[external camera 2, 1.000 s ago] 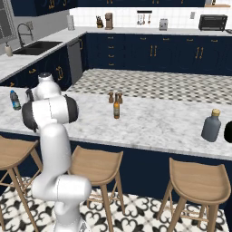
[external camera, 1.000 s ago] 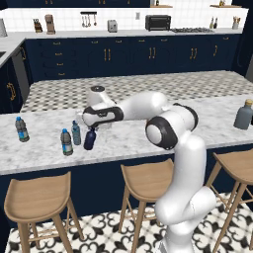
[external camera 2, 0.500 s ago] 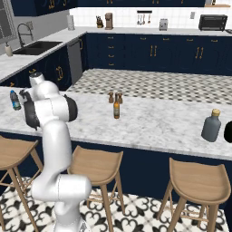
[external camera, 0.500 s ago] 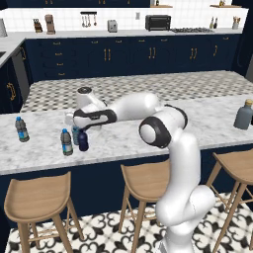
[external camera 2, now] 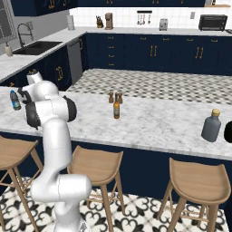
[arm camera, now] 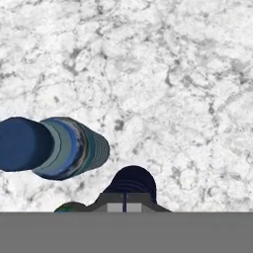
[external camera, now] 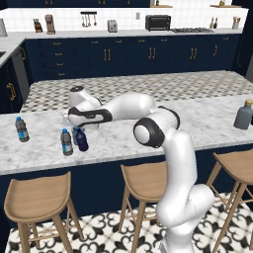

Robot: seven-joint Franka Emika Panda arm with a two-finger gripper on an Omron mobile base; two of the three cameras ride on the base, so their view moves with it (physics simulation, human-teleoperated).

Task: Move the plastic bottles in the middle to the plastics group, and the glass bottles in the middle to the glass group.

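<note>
The dark navy bottle [external camera: 81, 141] stands on the marble counter beside a clear blue-labelled water bottle [external camera: 65, 142]. The pale teal bottle [external camera: 74, 133] is just behind them. A second water bottle [external camera: 21, 129] stands farther left. My gripper [external camera: 79, 126] holds the navy bottle. In the hand view its fingertips [arm camera: 123, 206] are closed on the navy bottle's neck. The navy bottle's body is just beyond them and the water bottle [arm camera: 59, 147] is to the left. The slim amber bottle [external camera 2: 116, 109] stands mid-counter. The grey-blue bottle [external camera 2: 210, 125] is far right.
Two short brown shakers [external camera 2: 114, 96] stand behind the amber bottle. Wooden stools [external camera: 144, 180] line the counter's near side. The counter edge [external camera: 99, 160] runs close in front of the bottles. My arm's elbow [external camera: 148, 133] juts over the counter.
The hand has swung left along the counter, and the navy bottle has shifted a little left to beside the water bottle. The jaws are closed on the navy bottle's neck.
</note>
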